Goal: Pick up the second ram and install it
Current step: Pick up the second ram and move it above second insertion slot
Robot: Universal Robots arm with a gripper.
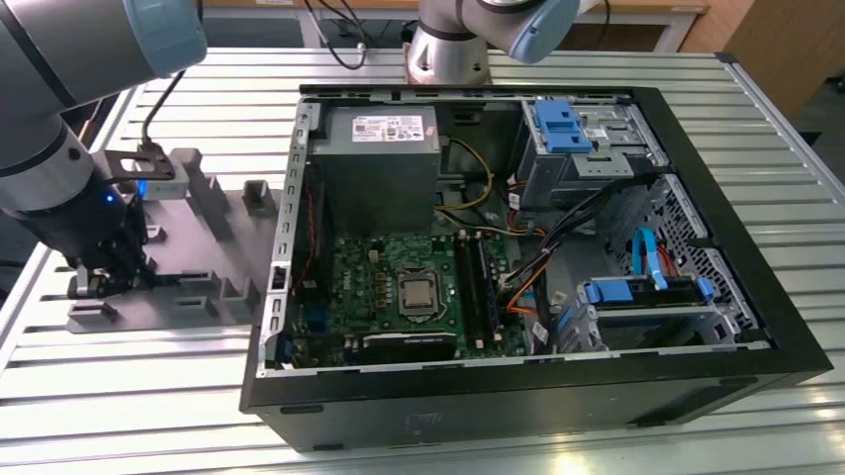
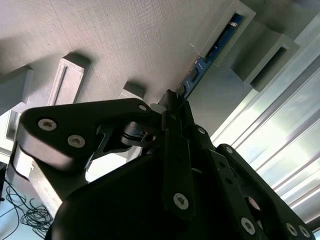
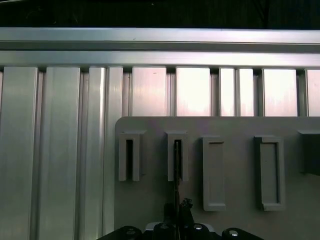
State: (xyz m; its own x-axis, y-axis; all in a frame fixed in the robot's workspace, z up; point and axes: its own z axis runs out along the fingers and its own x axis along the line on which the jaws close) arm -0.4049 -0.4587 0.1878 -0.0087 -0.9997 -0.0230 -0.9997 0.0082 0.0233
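Note:
The second ram (image 2: 202, 65) is a thin dark blue board standing on edge, its far end seated in a slotted block of the grey moulded tray (image 2: 125, 40). In the first wrist view the ram (image 3: 177, 160) shows edge-on as a dark line in one slot. My gripper (image 2: 174, 102) has its black fingers drawn together on the near end of the stick. In the exterior view the gripper (image 1: 103, 282) hangs low over the tray (image 1: 198, 247) at the exterior view's left. The long black slot strips (image 1: 476, 287) lie on the green motherboard inside the open computer case (image 1: 739, 327).
The case lies on its side on a ribbed aluminium table (image 1: 119, 396), with a power supply (image 1: 376, 148), cables and blue drive brackets (image 1: 555, 119) inside. Upright grey blocks (image 1: 192, 173) rise from the tray beside my arm. A second arm's base (image 1: 449, 49) stands behind the case.

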